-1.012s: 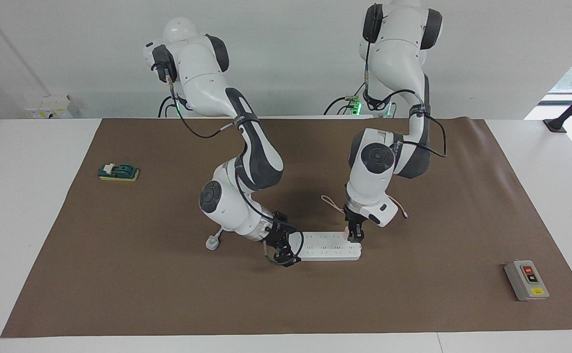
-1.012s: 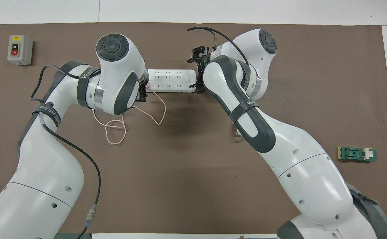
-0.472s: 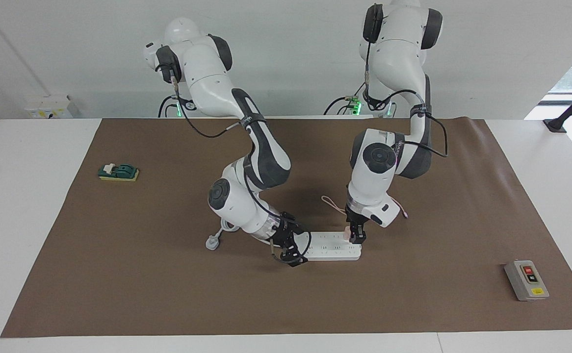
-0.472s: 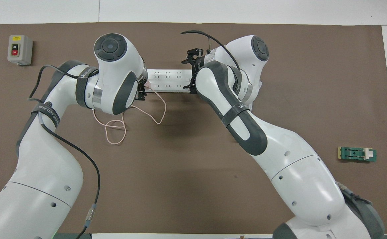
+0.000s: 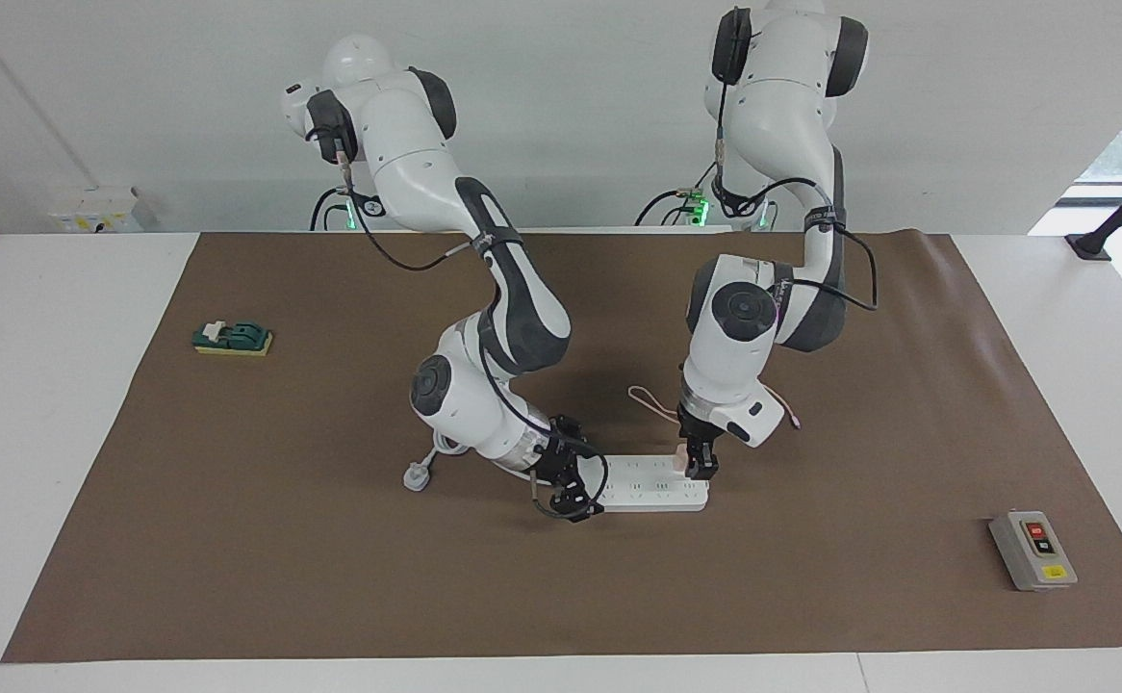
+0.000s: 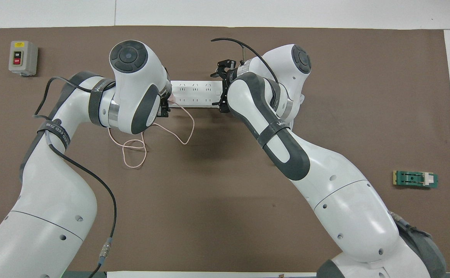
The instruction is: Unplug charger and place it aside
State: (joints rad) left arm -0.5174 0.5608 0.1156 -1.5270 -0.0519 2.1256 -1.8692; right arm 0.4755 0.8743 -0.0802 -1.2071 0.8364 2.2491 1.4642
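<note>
The pale-pink charger (image 5: 681, 460) sits plugged into the white power strip (image 5: 652, 486) at the end toward the left arm. In the overhead view only an edge of the charger (image 6: 172, 101) shows. Its thin pink cable (image 6: 186, 131) loops over the mat nearer the robots. My left gripper (image 5: 699, 464) points straight down and is part open at the charger; it also shows in the overhead view (image 6: 166, 106). My right gripper (image 5: 573, 491) is at the strip's (image 6: 194, 94) other end, open, with a finger on each side of it; it also shows in the overhead view (image 6: 221, 90).
A white three-pin plug (image 5: 415, 476) with a thick cord lies by the right arm's wrist. A grey switch box (image 5: 1032, 551) stands toward the left arm's end of the brown mat (image 5: 330, 577). A green knife switch (image 5: 232, 338) lies toward the right arm's end.
My right gripper has barely moved and still straddles the strip's end. My left gripper has stayed at the charger.
</note>
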